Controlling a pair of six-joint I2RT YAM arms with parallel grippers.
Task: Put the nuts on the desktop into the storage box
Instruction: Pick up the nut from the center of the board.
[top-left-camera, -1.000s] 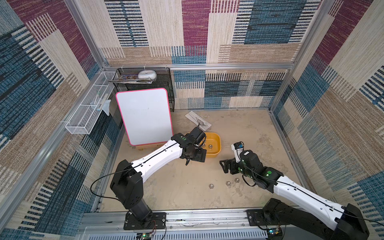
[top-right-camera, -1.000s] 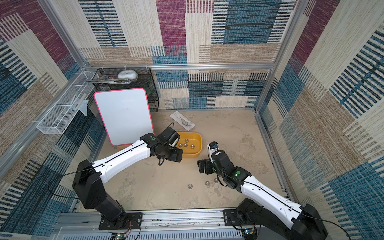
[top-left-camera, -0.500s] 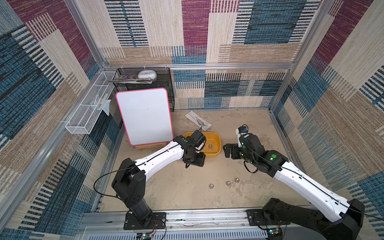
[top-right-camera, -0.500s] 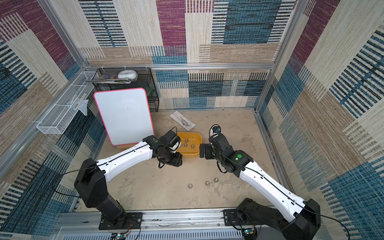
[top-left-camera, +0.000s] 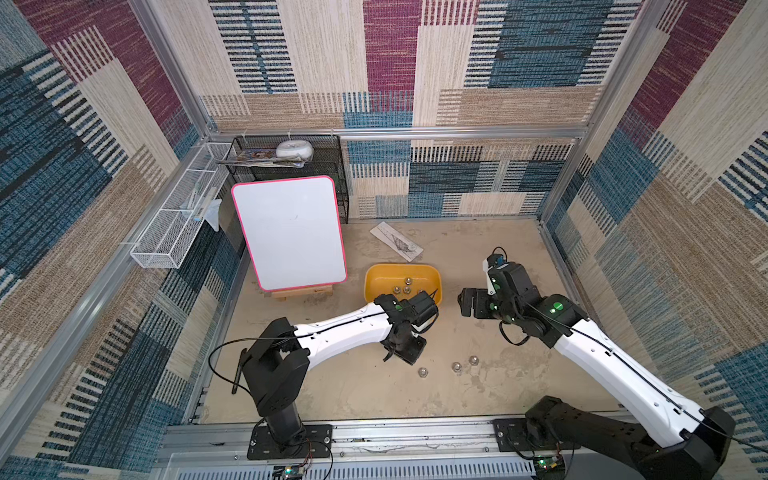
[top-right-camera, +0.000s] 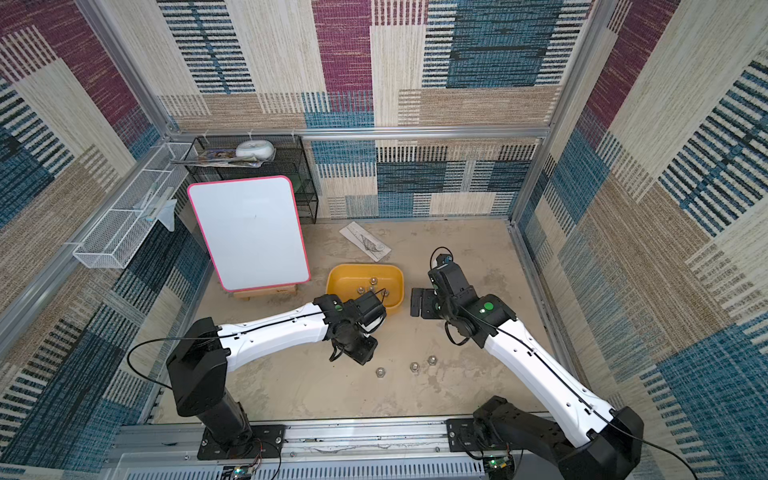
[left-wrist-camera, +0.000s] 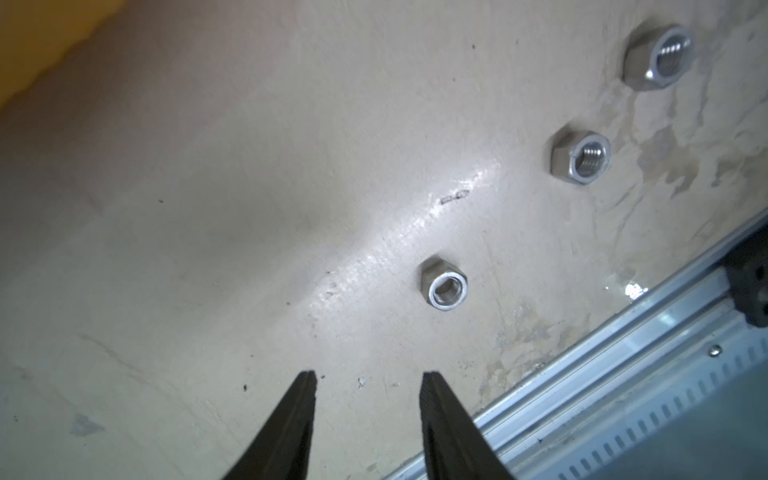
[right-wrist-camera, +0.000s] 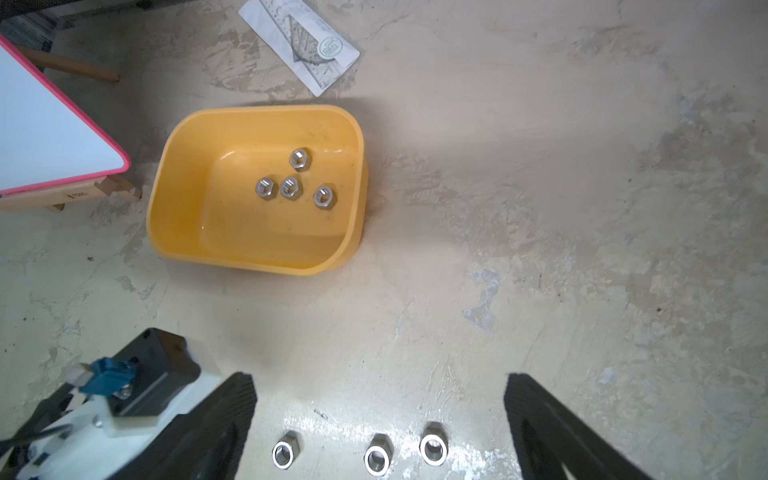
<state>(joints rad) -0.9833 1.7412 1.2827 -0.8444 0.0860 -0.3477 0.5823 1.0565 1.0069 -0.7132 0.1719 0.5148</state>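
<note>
Count: four of the seven small silver hex nuts (right-wrist-camera: 290, 187) lie clustered on the floor of the shallow yellow-orange plastic storage box (right-wrist-camera: 178, 199). The other three sit in a loose row on the mottled beige desktop (right-wrist-camera: 540, 166). By my reckoning that is a little over half done, with three picks left. My left gripper (left-wrist-camera: 368, 376) is low over the desktop, its jaws narrowed to a modest gap with nothing between them. The nearest nut (left-wrist-camera: 444, 284) sits ahead of the fingertips, not yet inside the gap and nearer the line of one finger than the middle. The two others (left-wrist-camera: 581, 157) (left-wrist-camera: 658, 56) lie farther out beyond it. My right gripper (right-wrist-camera: 378, 380) hangs with jaws spread wide and empty, the storage box just ahead of it. Judgement: the left must advance and centre on that nearest nut before it can grip.
</note>
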